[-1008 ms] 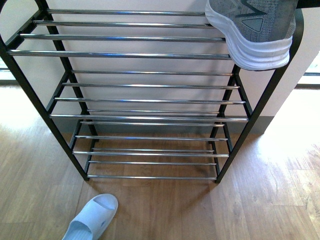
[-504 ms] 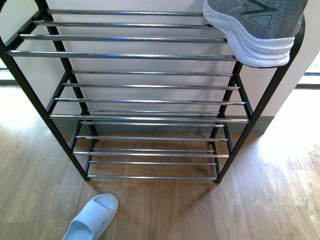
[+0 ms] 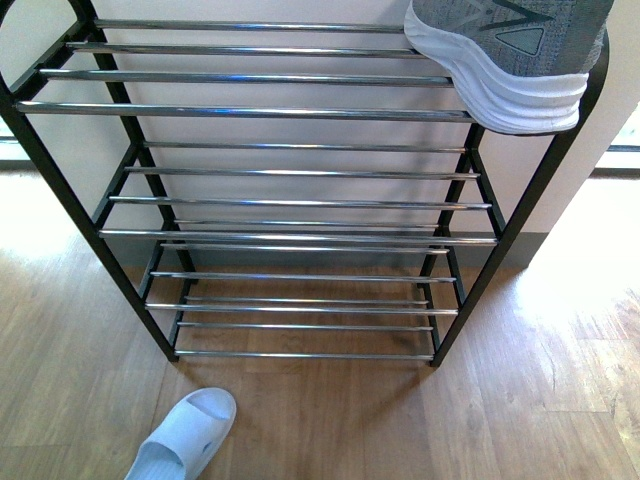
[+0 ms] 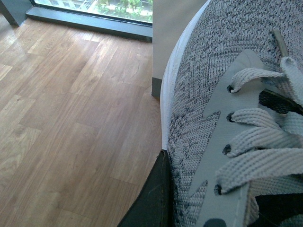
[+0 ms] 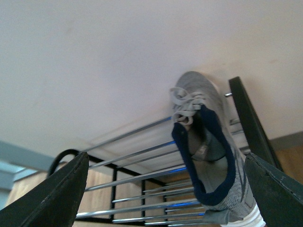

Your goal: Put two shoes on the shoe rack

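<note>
Front view: the shoe rack [image 3: 290,112] stands on a wood floor [image 3: 330,420] against a pale wall [image 3: 300,128]. 1 grey sneaker [image 3: 505,55] sits on the top tier at the far right end, just beside the black frame. Its white sole overhangs the front rod. 1 pale blue slipper [image 3: 185,435] lies on the floor in front of the rack, toward its left side & apart from it.

Left wrist view: v. close on the grey knit upper & laces of a sneaker, w/ the white sole edge showing and floor & a window beyond. A black piece touches the sole: rack frame or finger, can't tell. The left gripper is nearly shut, most likely on the sneaker.

Right wrist view: the right gripper [image 5: 165,158] is spread wide, its 2 dark fingers [image 5: 57,198] holding nothing & clear of the sneaker. The sneaker's navy-lined heel opening faces the cam, toe toward the wall, resting on the top rods next to the frame end.
</note>
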Controlling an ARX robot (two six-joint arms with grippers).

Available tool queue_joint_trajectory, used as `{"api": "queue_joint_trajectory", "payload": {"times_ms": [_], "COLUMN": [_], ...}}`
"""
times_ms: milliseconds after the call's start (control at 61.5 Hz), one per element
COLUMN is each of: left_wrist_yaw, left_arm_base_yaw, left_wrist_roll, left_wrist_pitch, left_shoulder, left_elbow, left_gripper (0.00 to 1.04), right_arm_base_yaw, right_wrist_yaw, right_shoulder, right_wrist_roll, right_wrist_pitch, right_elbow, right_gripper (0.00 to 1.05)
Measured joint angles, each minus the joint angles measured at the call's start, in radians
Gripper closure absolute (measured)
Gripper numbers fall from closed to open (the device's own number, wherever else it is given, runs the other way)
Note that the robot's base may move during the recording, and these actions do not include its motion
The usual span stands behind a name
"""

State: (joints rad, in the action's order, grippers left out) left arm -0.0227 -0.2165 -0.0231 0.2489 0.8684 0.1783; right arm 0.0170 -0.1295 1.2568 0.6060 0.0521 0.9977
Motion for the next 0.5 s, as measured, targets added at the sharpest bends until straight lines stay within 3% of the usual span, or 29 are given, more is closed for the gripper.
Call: {"api": "queue_joint_trajectory", "payload": {"times_ms": [114,325,504], "left_wrist_yaw": [0.0,0.0,0.0], "left_arm_base_yaw": [0.0,0.0,0.0], "left_wrist_roll": [0.0,0.0,0.0], "left_wrist_pitch": [0.0,0.0,0.0], "left_shoulder": [0.0,0.0,0.0], "left_elbow": [0.0,0.0,0.0], "left_gripper": [1.02,1.02,1.02], "right_arm_base_yaw": [-0.106,-0.304,-0.421], "right_wrist_yaw": [-0.172,-0.388,-0.398], "right_shoulder": [-0.158,-0.361,-0.394], "right_wrist_roll": [-0.113,-0.295,-0.368], "right_wrist_pitch": [0.14,0.315,0.513], "right_elbow": [-0.179,-0.455,-0.594], "right_gripper": [0.09,0.09,0.09]}}
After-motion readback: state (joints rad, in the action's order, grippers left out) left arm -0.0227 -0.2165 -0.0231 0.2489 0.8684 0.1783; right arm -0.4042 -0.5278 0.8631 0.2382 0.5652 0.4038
